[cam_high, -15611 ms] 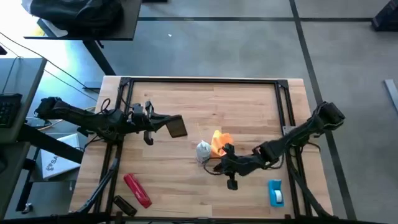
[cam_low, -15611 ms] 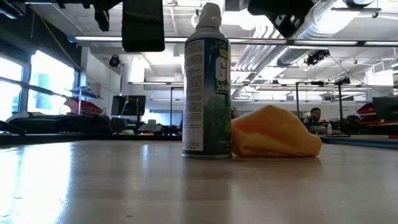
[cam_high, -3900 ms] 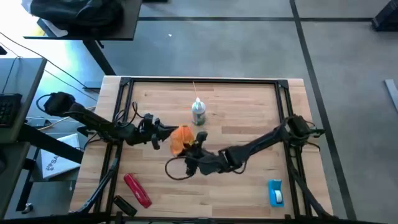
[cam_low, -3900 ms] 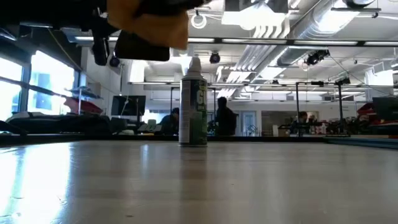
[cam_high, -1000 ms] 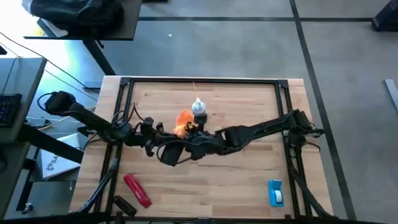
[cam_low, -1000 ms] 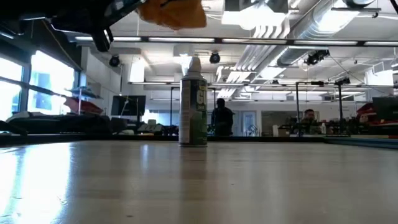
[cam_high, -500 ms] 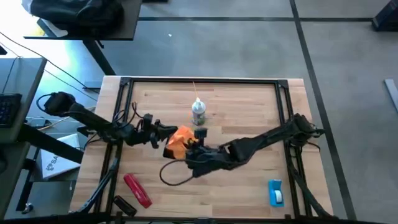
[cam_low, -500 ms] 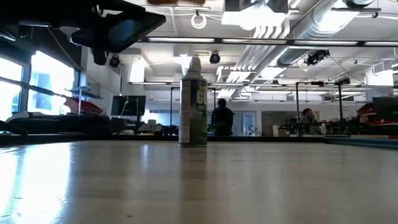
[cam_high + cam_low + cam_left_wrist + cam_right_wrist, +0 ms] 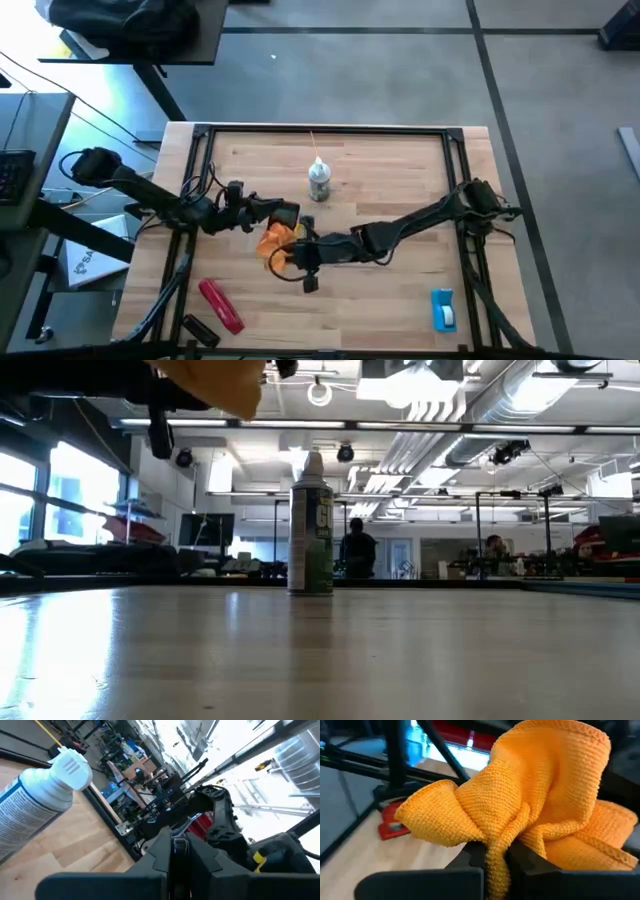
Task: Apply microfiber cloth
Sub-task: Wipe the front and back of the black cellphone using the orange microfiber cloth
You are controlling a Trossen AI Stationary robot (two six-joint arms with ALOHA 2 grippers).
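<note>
Orange knit fabric fills the right wrist view: the microfiber cloth is pinched between the right gripper's two dark fingers, clamped in a bunched fold with loose corners hanging free. From above, that gripper hangs over the middle of the table, a little toward its left edge, with the cloth held aloft rather than lying on the wood. Just beside it, the left gripper holds a dark flat phone raised above the tabletop; its fingers look closed on the phone's edge in its own wrist view. To do the wipe well, I judge the right arm should press the flat of the cloth, not the knuckled fold, on the phone's face and sweep across it lightly, while the left arm keeps the phone steady; too much force could twist the phone in its grip. The two wrists work close together, so cables and fingers may snag. Near the front left corner lies a red oblong tool, and a blue item sits toward the front right corner, both well apart. Farther back, a spray can stands upright behind the grippers, close enough for a wide stroke to tip it.
</note>
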